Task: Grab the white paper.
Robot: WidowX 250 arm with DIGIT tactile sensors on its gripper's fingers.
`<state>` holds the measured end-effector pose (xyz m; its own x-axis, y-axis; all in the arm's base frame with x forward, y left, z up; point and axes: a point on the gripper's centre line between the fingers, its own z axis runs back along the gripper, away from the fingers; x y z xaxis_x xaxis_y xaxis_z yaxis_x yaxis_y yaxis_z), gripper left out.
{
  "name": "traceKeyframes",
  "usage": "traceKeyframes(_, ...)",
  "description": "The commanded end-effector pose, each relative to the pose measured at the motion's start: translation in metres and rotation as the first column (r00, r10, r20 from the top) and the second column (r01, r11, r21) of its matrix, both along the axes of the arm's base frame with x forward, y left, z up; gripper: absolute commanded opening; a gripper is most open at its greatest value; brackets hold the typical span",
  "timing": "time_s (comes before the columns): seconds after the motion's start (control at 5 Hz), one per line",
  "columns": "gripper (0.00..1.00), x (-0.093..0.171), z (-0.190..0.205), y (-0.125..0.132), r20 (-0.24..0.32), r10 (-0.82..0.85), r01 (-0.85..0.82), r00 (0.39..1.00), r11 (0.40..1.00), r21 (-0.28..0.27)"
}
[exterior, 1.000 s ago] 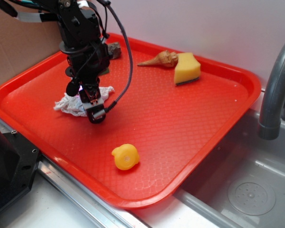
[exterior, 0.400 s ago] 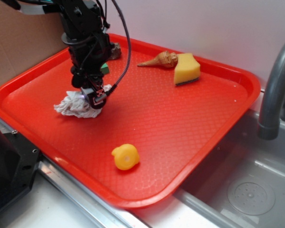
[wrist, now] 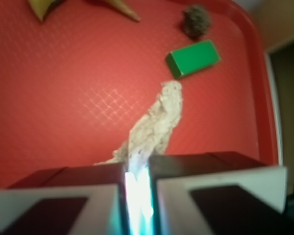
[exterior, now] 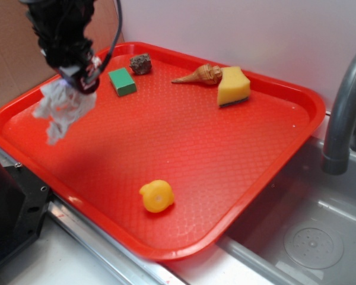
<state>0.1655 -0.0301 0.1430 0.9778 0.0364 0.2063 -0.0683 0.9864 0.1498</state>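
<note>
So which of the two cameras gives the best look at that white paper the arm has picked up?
The exterior view: the whole white paper hangs from the gripper, clear of the red tray, tail drooping. The wrist view shows only a blurred strip of it sticking out from between the nearly closed jaws.

Arm raised above the tray's far-left corner, wrist pointing down. Gripper (exterior: 77, 80) clamped tight on the white paper (exterior: 62, 110), which dangles below the jaws, clear of the surface.
</note>
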Motion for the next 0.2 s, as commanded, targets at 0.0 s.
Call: traceKeyframes(0.0, 0.00, -0.0045, 0.1068, -0.0178, 0.031, 0.294, -0.293, 0.955, 0.955, -0.035)
